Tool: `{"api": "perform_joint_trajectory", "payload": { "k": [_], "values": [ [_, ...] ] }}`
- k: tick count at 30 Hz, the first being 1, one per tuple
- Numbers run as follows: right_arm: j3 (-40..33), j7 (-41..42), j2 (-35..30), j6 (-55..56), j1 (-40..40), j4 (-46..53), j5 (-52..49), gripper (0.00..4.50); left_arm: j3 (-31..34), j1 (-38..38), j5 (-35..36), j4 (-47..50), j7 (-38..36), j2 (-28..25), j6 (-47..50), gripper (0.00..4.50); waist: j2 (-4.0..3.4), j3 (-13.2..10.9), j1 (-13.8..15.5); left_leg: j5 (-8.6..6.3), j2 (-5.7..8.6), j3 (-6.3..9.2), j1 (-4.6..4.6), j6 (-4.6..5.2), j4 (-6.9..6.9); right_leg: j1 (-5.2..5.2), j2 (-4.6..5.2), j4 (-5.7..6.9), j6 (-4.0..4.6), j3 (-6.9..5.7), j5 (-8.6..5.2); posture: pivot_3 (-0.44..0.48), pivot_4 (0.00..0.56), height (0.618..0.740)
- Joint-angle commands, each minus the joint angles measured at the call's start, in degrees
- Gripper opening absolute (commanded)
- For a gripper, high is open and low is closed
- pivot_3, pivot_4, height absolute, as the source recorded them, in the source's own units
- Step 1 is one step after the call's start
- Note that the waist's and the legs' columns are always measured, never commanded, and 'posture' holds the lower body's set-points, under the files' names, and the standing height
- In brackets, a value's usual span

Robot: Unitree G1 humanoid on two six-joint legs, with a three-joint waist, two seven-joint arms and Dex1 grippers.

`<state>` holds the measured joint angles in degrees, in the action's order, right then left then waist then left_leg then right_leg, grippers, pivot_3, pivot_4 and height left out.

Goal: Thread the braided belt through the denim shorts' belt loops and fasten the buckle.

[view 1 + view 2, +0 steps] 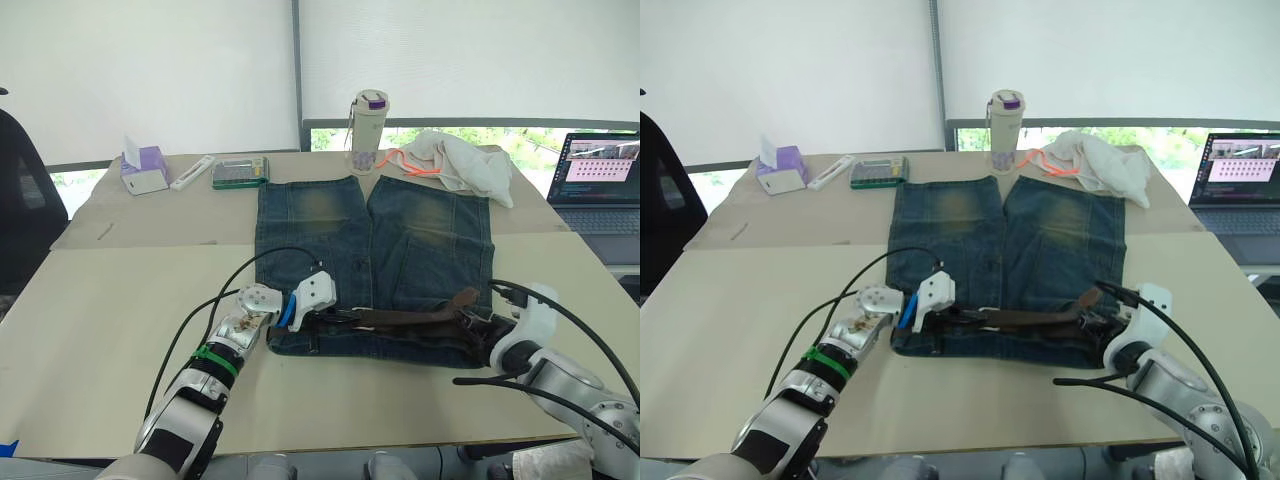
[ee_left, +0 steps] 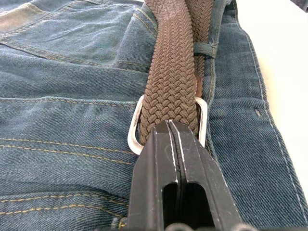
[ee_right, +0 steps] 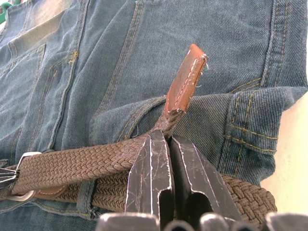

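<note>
The denim shorts [image 1: 400, 230] lie flat on the table, waistband toward me. Along the waistband runs the braided belt [image 1: 400, 320], doubled on itself and passing under a belt loop [image 2: 204, 48]. My left gripper [image 2: 168, 126] is shut, its tips resting on the strap where it passes through the silver buckle [image 2: 136, 127]. At the waistband's right end, my right gripper [image 3: 168, 137] is shut on the belt just below its brown leather tip [image 3: 185, 79], which stands up. Another belt loop [image 3: 84, 192] wraps the strap near the right gripper.
At the table's far side stand a bottle [image 1: 367, 118], a white cloth with orange cord [image 1: 465, 160], a green-edged device [image 1: 240, 172], a white stick [image 1: 192, 172] and a purple box [image 1: 145, 170]. A laptop [image 1: 600, 180] sits far right. Black cables [image 1: 230, 290] arch over the table.
</note>
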<state>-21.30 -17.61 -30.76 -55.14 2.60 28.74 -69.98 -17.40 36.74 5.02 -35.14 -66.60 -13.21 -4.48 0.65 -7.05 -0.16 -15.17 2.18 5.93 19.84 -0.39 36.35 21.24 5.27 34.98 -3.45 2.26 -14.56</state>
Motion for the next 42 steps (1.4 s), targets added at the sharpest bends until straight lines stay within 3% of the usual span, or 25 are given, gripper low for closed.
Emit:
{"api": "perform_joint_trajectory", "payload": {
  "k": [1, 6, 18, 28, 37, 42],
  "values": [
    [-2.45, -1.68, -0.3, 1.36, -1.36, 0.5, 1.09, 0.0, 4.07, -2.51, 3.97, -3.28, 1.54, 0.84, 9.39, 0.02, 0.0, 0.0, -0.02, 0.0, 0.0, 0.01, 0.0, 0.0, 0.0, 0.0, 0.0, 0.0, 0.0, 0.0, 0.0, 0.0, 0.15, 0.74],
    [-1.68, -1.78, 0.18, 1.23, -1.91, 0.52, 1.31, 0.0, 10.62, -1.81, 9.62, -1.11, 2.66, 1.28, 15.11, 0.02, -0.02, -0.02, -0.51, -0.01, -0.01, 0.03, 0.02, 0.02, 0.01, 0.04, -0.01, 0.03, -0.45, -0.02, -0.27, 0.0, 0.15, 0.74],
    [-1.06, -0.73, 1.77, 1.85, -3.33, 1.06, 1.24, 0.0, 10.19, -3.47, 9.34, 3.34, 2.9, 1.72, 13.59, 0.02, -0.02, -0.02, -0.54, -0.01, 0.0, 0.01, 0.06, 0.02, 0.0, 0.09, -0.01, 0.02, -0.06, 0.01, -0.04, 0.0, 0.15, 0.74],
    [-0.86, 2.33, 7.69, 7.82, -6.04, 5.1, -6.95, 0.0, 10.38, -6.89, 12.88, 16.26, 1.99, 3.26, 11.97, 0.02, -0.04, -0.09, -0.57, -0.01, -0.03, 0.05, 0.14, 0.02, 0.0, 0.16, -0.02, 0.02, -0.02, 0.02, -0.01, 0.0, 0.15, 0.74],
    [4.74, -1.81, 16.53, 14.56, -8.48, 7.57, -8.01, 0.0, 6.95, -14.21, 6.85, 31.96, 16.44, 8.5, 7.84, 0.02, -0.07, -0.1, -0.54, -0.01, -0.02, 0.16, 0.16, 0.01, 0.0, 0.21, 0.02, 0.03, -0.01, 0.1, 0.0, 0.0, 0.15, 0.74],
    [8.94, -1.39, 20.04, 16.99, -7.59, 8.91, -6.39, 0.0, 4.14, -16.81, -0.94, 36.26, 25.27, 9.38, 0.89, 1.53, -0.1, -0.09, -0.69, -0.01, -0.06, 0.15, 0.18, 0.01, -0.04, 0.36, -0.04, 0.08, 0.01, 0.15, 0.01, 0.0, 0.15, 0.74]
  ]
}}
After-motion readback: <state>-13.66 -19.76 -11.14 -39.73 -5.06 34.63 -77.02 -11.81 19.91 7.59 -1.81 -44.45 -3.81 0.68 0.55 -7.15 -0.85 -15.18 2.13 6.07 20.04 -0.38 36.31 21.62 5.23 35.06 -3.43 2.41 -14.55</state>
